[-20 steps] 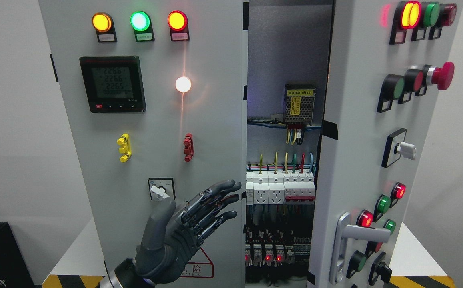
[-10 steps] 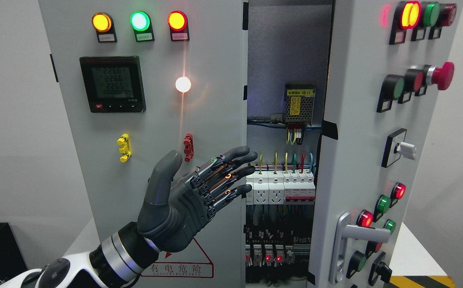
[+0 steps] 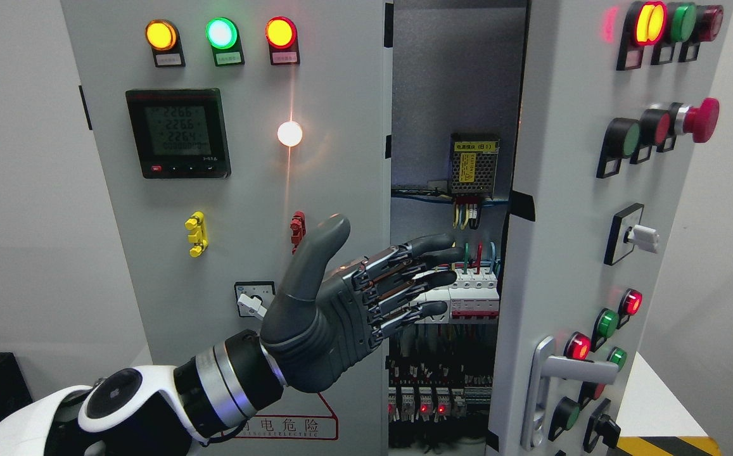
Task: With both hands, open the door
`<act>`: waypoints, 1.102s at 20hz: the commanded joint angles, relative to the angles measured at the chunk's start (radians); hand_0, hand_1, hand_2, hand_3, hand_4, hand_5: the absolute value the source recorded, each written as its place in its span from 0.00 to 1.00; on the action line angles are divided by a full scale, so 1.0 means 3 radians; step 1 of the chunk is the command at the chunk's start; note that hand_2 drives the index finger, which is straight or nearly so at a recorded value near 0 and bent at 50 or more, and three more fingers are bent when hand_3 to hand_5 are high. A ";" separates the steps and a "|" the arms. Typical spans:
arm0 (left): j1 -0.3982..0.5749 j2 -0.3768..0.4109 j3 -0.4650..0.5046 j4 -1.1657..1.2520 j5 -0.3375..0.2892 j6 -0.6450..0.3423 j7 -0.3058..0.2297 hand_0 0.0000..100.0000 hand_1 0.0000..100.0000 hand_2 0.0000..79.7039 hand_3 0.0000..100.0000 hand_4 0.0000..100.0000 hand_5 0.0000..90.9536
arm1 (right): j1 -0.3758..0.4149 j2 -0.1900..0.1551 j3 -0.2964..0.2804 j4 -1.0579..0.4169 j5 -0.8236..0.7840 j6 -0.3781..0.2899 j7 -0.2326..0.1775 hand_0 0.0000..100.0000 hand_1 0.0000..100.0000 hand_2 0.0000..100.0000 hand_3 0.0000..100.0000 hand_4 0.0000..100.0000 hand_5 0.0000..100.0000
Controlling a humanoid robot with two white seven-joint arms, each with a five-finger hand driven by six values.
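Note:
A grey electrical cabinet fills the view. Its left door (image 3: 246,190) is closed and carries lamps, a meter and switches. Its right door (image 3: 569,209) stands ajar, swung toward me, with a silver handle (image 3: 553,380) low on it. Between them the gap shows breakers and wiring (image 3: 452,297). My left hand (image 3: 366,297) is raised in front of the left door's right edge, fingers (image 3: 429,259) straight and spread, reaching into the gap toward the right door's edge. It holds nothing. My right hand is out of view.
Indicator lamps (image 3: 220,33), a digital meter (image 3: 178,133) and a rotary switch (image 3: 254,301) sit on the left door. Push buttons and a red emergency stop (image 3: 699,119) sit on the right door. A white table (image 3: 651,405) with hazard striping lies below.
My left hand has risen and moved right, from low before the left door to the gap, its fingertips now over the breakers. The doors have not moved.

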 commanded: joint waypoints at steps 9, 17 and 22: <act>-0.0259 -0.0486 -0.0341 0.0295 0.0068 0.0012 0.0008 0.00 0.00 0.00 0.00 0.00 0.00 | 0.0000 0.0000 0.0000 -0.0001 0.0000 0.0001 0.0000 0.19 0.00 0.00 0.00 0.00 0.00; -0.0259 -0.0553 -0.0361 0.0290 0.0073 0.0012 0.0003 0.00 0.00 0.00 0.00 0.00 0.00 | 0.0000 0.0000 0.0000 -0.0001 0.0000 0.0001 0.0000 0.19 0.00 0.00 0.00 0.00 0.00; -0.0259 -0.0619 -0.0362 0.0290 0.0073 0.0017 0.0003 0.00 0.00 0.00 0.00 0.00 0.00 | 0.0000 0.0000 0.0000 0.0004 0.0000 0.0001 0.0000 0.19 0.00 0.00 0.00 0.00 0.00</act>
